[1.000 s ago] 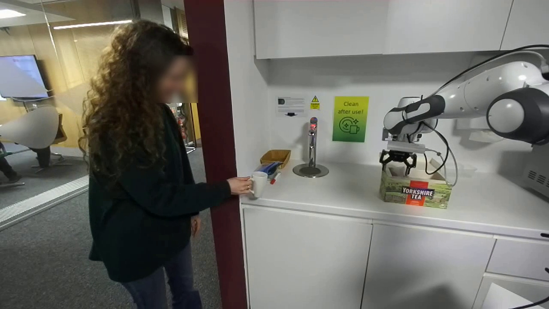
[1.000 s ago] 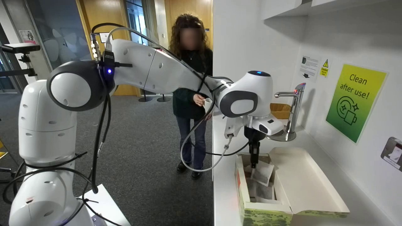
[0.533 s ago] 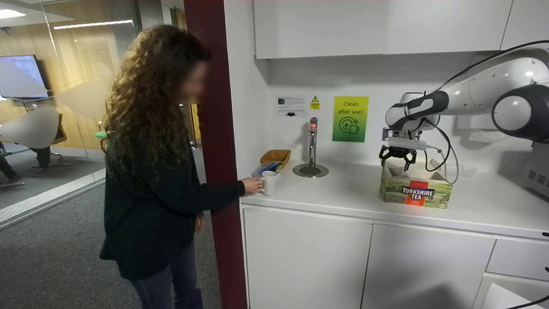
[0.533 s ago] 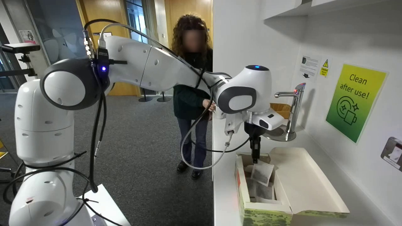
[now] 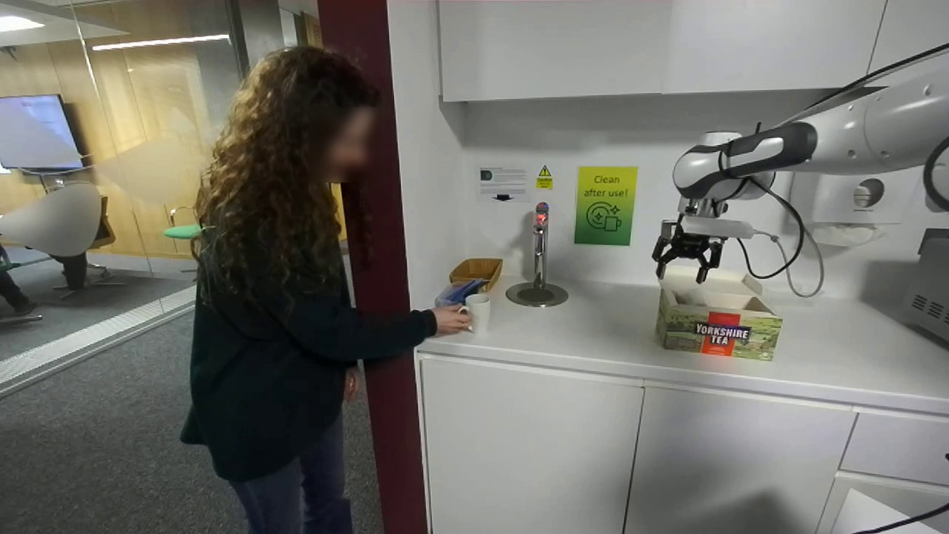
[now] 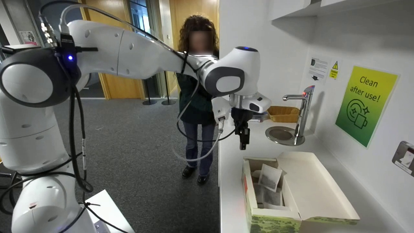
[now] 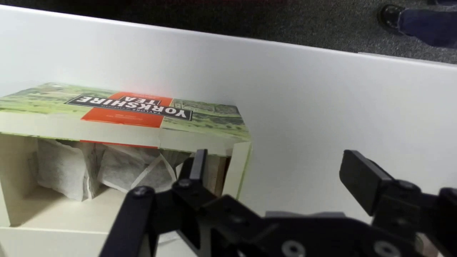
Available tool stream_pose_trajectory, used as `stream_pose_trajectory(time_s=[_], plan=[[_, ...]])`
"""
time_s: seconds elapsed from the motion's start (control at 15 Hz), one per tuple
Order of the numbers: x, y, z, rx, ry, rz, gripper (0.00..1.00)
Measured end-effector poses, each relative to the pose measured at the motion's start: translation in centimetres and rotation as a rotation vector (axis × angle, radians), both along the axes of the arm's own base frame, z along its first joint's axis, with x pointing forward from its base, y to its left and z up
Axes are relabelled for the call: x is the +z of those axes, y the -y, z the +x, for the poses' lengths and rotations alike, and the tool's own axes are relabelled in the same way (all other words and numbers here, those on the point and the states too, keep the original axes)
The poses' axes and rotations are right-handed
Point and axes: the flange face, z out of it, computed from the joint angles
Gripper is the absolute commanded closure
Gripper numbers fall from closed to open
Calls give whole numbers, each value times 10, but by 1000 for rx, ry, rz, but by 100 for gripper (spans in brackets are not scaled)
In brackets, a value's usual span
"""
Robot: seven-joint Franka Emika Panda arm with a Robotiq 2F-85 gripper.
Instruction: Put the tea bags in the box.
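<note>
Table [image 5: 593, 326]: white kitchen top, the box [image 5: 719, 335] standing upright on it.
Box: Yorkshire Tea carton, its lid [image 6: 318, 187] folded back toward the wall [image 6: 359, 42].
Tea bags [image 6: 270, 177]: several whitish packets inside the box, one tilted over others.
Hand [image 5: 680, 275]: fingers spread wide, above the box by one end, apart from it.
Tap [image 5: 540, 252]: well apart from the box, along the table.
Basket [image 6: 284, 114]: farther from the box than the tap.
Person [image 5: 274, 282]: well away from the box, holding a white mug [image 5: 480, 313].

White cupboards [image 5: 552, 48]; grey carpet [image 6: 142, 174].
</note>
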Motion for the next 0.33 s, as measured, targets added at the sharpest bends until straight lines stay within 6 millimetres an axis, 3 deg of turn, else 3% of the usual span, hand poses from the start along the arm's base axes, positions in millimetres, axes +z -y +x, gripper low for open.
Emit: stream_pose_trajectory(time_s=[0.2,0.33], plan=[[33,-49,-12,112,15,-69,0],[44,-77,-19,155,29,-79,0]])
